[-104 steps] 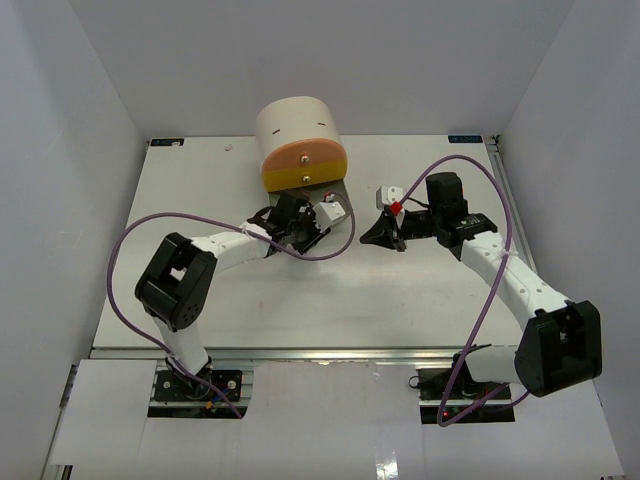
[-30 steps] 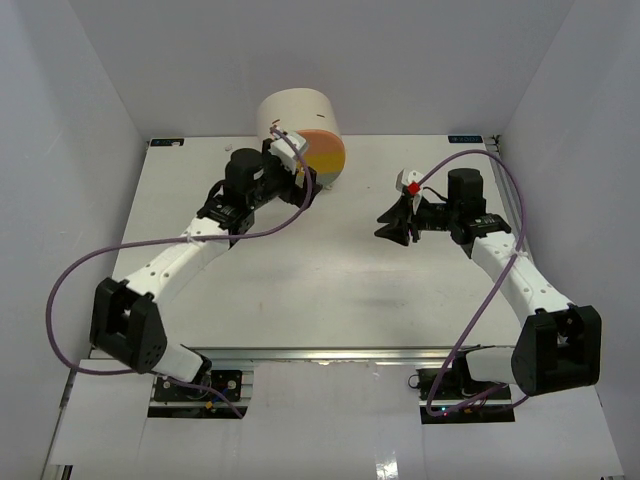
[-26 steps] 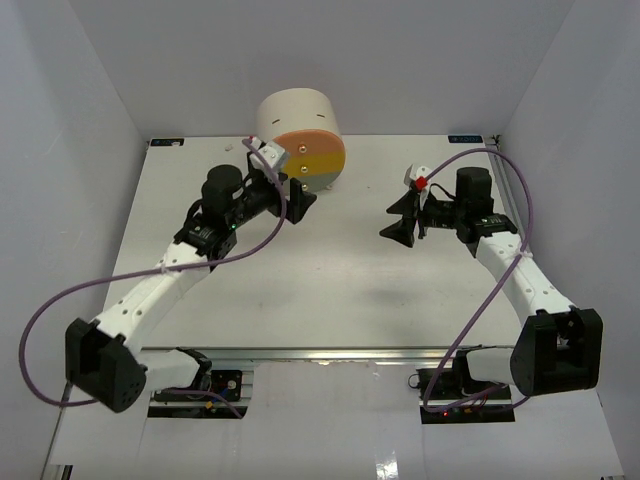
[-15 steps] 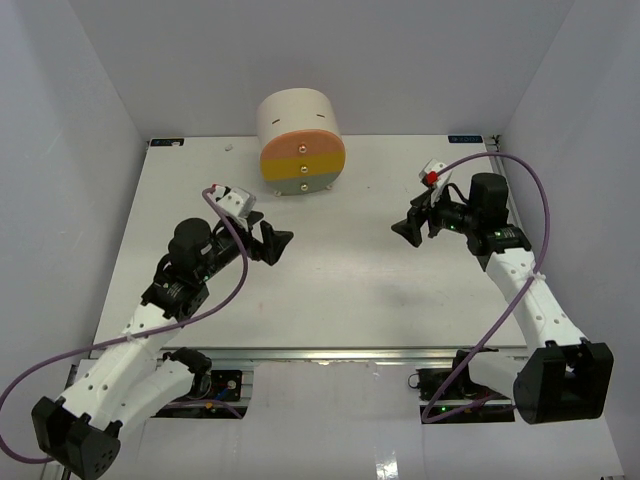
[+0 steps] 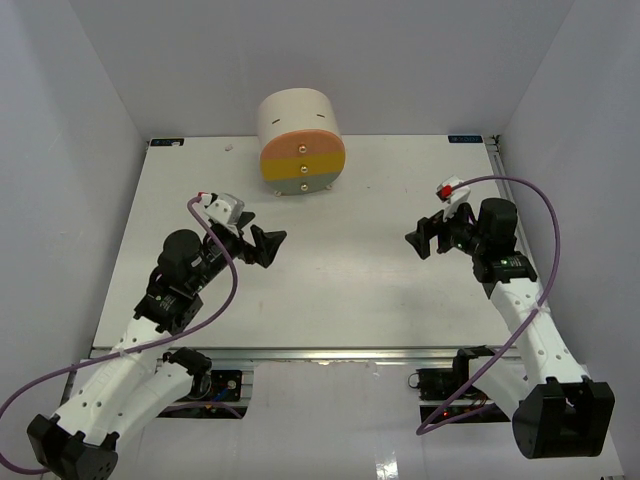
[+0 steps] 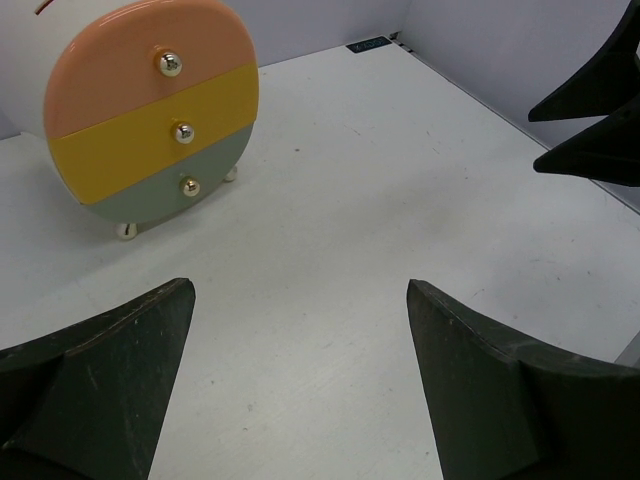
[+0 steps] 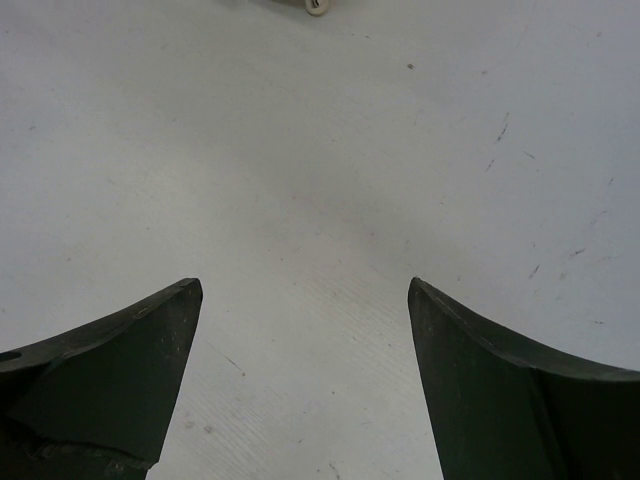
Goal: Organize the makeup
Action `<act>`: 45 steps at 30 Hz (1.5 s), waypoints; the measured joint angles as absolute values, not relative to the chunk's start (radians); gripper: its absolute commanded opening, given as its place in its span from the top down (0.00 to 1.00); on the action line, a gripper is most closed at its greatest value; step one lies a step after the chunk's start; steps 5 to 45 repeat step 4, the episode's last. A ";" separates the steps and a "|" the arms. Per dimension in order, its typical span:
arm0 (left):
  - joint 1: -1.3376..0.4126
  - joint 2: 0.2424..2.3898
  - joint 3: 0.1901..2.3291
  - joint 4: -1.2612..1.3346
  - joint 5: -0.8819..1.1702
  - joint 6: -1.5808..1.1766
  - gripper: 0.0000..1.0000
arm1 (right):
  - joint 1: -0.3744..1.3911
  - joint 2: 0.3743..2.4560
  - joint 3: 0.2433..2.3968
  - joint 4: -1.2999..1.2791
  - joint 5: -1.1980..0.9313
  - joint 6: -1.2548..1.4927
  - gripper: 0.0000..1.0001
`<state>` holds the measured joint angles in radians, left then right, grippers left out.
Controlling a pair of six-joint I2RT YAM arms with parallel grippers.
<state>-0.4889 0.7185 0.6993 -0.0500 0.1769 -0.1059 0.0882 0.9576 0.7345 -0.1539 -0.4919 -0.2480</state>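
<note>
A: How do the claws stand?
B: The left gripper (image 5: pixel 268 247) and right gripper (image 5: pixel 418 238) hover over the table (image 5: pixel 340 290), jaws spread wide, holding nothing.
A: And the makeup?
B: Out of sight; the cream cylinder (image 5: pixel 297 118) has its 3 drawers (image 5: pixel 303 164) shut.

makeup out of sight in every view, whereabouts unclear

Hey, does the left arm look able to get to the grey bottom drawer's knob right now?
Probably yes. The left pincer is open and faces the drawer unit; only table surface lies between, and the knob is uncovered.
</note>
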 measured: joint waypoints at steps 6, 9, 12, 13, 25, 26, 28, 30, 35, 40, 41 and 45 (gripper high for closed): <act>-0.489 0.721 0.698 -0.049 0.172 -0.106 0.02 | 0.082 0.946 0.729 -0.145 -0.477 -0.243 0.10; -0.489 0.721 0.698 -0.049 0.172 -0.106 0.02 | 0.082 0.946 0.729 -0.145 -0.477 -0.243 0.10; -0.489 0.721 0.698 -0.049 0.172 -0.106 0.02 | 0.082 0.946 0.729 -0.145 -0.477 -0.243 0.10; -0.489 0.721 0.698 -0.049 0.172 -0.106 0.02 | 0.082 0.946 0.729 -0.145 -0.477 -0.243 0.10; -0.489 0.721 0.698 -0.049 0.172 -0.106 0.02 | 0.082 0.946 0.729 -0.145 -0.477 -0.243 0.10; -0.489 0.721 0.698 -0.049 0.172 -0.106 0.02 | 0.082 0.946 0.729 -0.145 -0.477 -0.243 0.10; -0.489 0.721 0.698 -0.049 0.172 -0.106 0.02 | 0.082 0.946 0.729 -0.145 -0.477 -0.243 0.10; -0.489 0.721 0.698 -0.049 0.172 -0.106 0.02 | 0.082 0.946 0.729 -0.145 -0.477 -0.243 0.10; -0.489 0.721 0.698 -0.049 0.172 -0.106 0.02 | 0.082 0.946 0.729 -0.145 -0.477 -0.243 0.10; -0.489 0.721 0.698 -0.049 0.172 -0.106 0.02 | 0.082 0.946 0.729 -0.145 -0.477 -0.243 0.10; -0.489 0.721 0.698 -0.049 0.172 -0.106 0.02 | 0.082 0.946 0.729 -0.145 -0.477 -0.243 0.10; -0.489 0.721 0.698 -0.049 0.172 -0.106 0.02 | 0.082 0.946 0.729 -0.145 -0.477 -0.243 0.10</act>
